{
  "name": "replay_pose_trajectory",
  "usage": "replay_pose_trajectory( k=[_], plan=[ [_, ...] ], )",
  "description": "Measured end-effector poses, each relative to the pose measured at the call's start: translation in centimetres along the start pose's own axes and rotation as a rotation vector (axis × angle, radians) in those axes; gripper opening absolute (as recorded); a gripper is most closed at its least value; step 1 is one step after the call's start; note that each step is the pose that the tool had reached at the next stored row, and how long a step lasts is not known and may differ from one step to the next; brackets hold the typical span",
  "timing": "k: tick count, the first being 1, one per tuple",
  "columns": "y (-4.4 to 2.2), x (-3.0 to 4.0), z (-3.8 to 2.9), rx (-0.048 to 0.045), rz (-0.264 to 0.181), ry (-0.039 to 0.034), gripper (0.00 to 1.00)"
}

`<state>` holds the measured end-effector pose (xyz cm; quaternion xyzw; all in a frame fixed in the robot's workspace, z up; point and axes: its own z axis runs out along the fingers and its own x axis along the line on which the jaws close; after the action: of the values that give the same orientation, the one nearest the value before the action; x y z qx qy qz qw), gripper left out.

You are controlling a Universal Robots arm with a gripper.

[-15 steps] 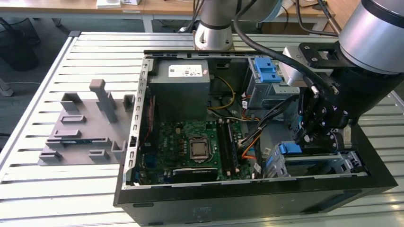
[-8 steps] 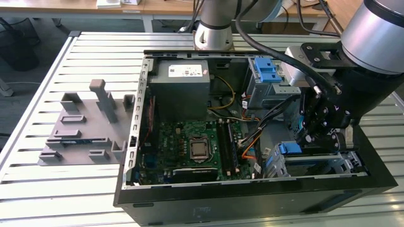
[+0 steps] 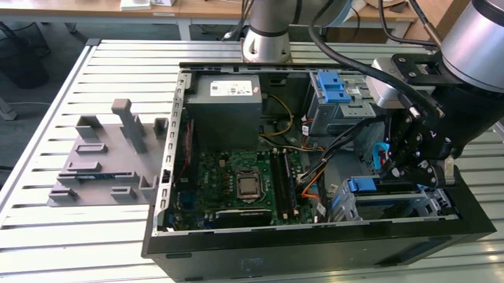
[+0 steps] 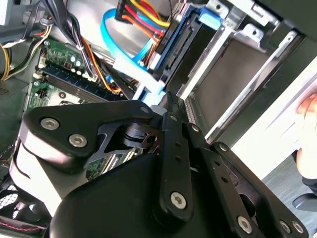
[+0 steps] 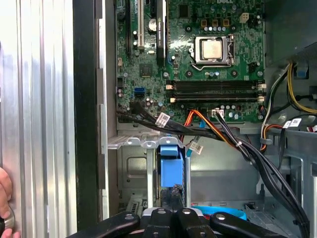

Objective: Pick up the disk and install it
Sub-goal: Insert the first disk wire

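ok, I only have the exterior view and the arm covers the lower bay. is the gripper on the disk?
Observer: First wrist view puts the gripper right at the disk, by its blue bracket. Whether they touch, I can't tell.
Operator: any cables near it?
Observer: Second wrist view: coloured wires run to the disk's end. Plugged in or not, I can't tell.
Operator: anyone close by?
Observer: Yes. First wrist view shows a hand over the table, outside the case.
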<state>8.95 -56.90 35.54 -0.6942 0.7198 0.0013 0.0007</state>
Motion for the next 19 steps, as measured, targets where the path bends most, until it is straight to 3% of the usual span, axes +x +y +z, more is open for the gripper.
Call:
replay_pose_trajectory(
  k=[6, 12, 19],
  plan=[
    [-0.76, -0.02, 0.03, -0.0001, 0.0, 0.0001, 0.11],
    [-2.34, -0.08, 0.05, -0.0001, 0.0, 0.0, 0.11],
    [-2.53, -0.11, -0.19, 0.0004, 0.0, -0.0001, 0.11]
  ],
)
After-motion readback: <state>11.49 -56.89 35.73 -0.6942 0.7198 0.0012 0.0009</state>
